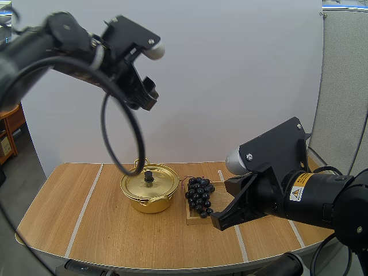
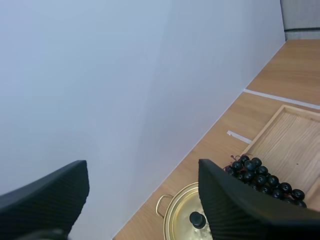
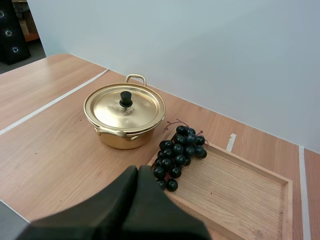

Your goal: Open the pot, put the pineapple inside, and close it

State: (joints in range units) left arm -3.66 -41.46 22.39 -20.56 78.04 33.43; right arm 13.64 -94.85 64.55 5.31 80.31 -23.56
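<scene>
A gold pot (image 1: 148, 194) stands mid-table, its lid (image 1: 150, 183) on with a black knob. Dark grapes (image 1: 199, 196) lie on the left end of a wooden tray (image 1: 192, 218), just right of the pot; no pineapple is visible. My left gripper (image 1: 148, 96) hangs high above the pot, open and empty. Its wrist view shows mostly the white wall, with the pot (image 2: 180, 217), grapes (image 2: 265, 176) and tray (image 2: 295, 147) at lower right. My right gripper (image 1: 219, 222) is shut on nothing, well above the table in front of the tray, short of the grapes (image 3: 179, 150) and pot (image 3: 125, 115).
The wooden table (image 1: 80, 218) has white tape lines and a rounded front edge. A white wall stands close behind the pot. The tray (image 3: 240, 187) is bare right of the grapes.
</scene>
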